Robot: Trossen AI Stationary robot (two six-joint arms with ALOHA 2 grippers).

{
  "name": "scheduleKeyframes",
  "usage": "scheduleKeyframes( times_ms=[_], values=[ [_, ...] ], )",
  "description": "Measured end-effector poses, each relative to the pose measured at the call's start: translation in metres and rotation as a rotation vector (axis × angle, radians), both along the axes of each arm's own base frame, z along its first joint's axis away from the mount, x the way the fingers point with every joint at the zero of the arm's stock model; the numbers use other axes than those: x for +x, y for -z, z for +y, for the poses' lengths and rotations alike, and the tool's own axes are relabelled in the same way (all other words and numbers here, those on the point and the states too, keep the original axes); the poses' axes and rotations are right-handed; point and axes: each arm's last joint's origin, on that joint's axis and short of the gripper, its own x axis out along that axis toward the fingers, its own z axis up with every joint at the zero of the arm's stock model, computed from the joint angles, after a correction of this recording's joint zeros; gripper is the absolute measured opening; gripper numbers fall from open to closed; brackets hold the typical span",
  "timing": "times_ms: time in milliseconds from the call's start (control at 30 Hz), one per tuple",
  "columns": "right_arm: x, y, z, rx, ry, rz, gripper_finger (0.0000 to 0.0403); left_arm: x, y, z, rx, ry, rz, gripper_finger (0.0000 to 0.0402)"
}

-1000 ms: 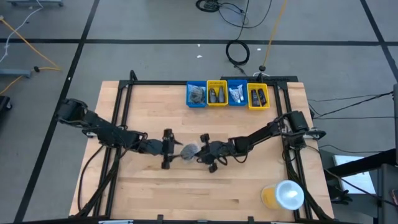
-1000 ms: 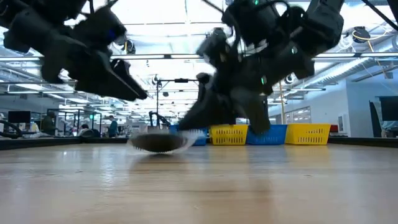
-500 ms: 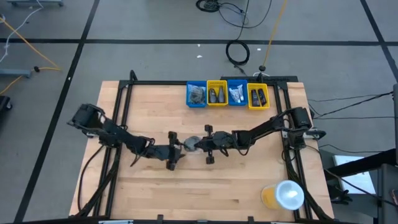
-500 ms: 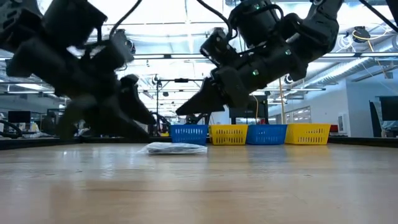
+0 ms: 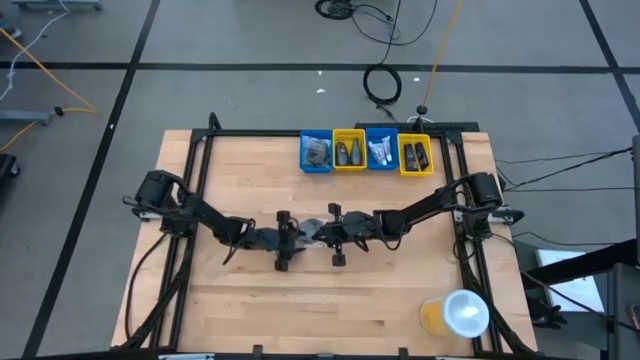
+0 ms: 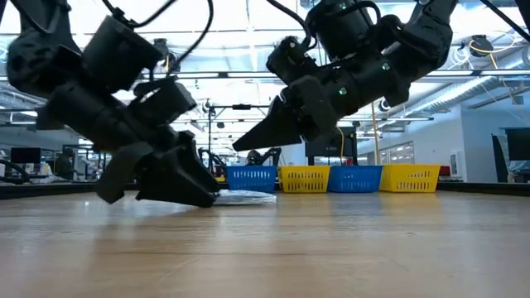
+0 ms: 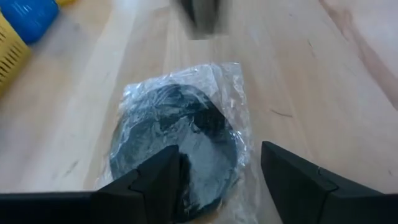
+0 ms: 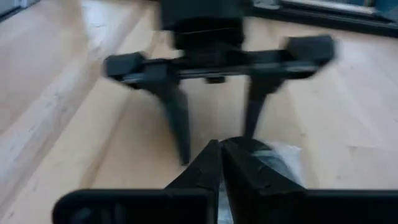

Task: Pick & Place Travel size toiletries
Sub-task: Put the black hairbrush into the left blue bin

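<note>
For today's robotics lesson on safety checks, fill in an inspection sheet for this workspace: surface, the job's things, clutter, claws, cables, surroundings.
Surface: wooden table, bare at the front.
Job's things: clear-wrapped dark round piece lies flat mid-table; more toiletries sit in the four bins at the far edge.
Clutter: yellow cup with white lid at the near right corner.
Claws: left claw open, low around the wrapped piece; right claw shut, facing it, close above the table.
Cables: coiled black cable and an orange cord on the floor.
Surroundings: large lit hall; no person clearly seen.
</note>
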Motion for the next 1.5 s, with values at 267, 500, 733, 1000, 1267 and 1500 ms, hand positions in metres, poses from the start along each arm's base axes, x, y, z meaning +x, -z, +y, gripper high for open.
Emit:
scheduleKeyframes(
  times_ms=[267,500,733,1000,1267,1500],
  values=[
    [-0.003,0.002,0.019,0.075,-0.215,0.028,0.0033,0.005,0.004,0.025,-0.071,-0.028,0.023,0.0101],
    [-0.007,0.008,0.022,0.061,-0.219,0.100,0.0080,0.004,-0.005,0.023,-0.066,-0.003,-0.002,0.0012],
    [-0.009,0.008,0.020,-0.206,-0.123,0.114,0.0178,0.001,-0.036,0.017,-0.157,0.031,-0.090,0.0003],
    [-0.011,0.009,0.022,-0.531,-0.062,0.140,0.0262,0.000,-0.050,0.019,-0.267,0.032,-0.134,0.0003],
    [-0.009,0.012,0.017,-0.355,0.073,0.136,0.0204,0.001,-0.054,0.023,-0.292,0.007,-0.170,0.0016],
    [-0.009,0.013,0.012,-0.265,0.130,0.133,0.0061,0.003,-0.057,0.025,-0.268,0.023,-0.199,0.0018]
  ],
)
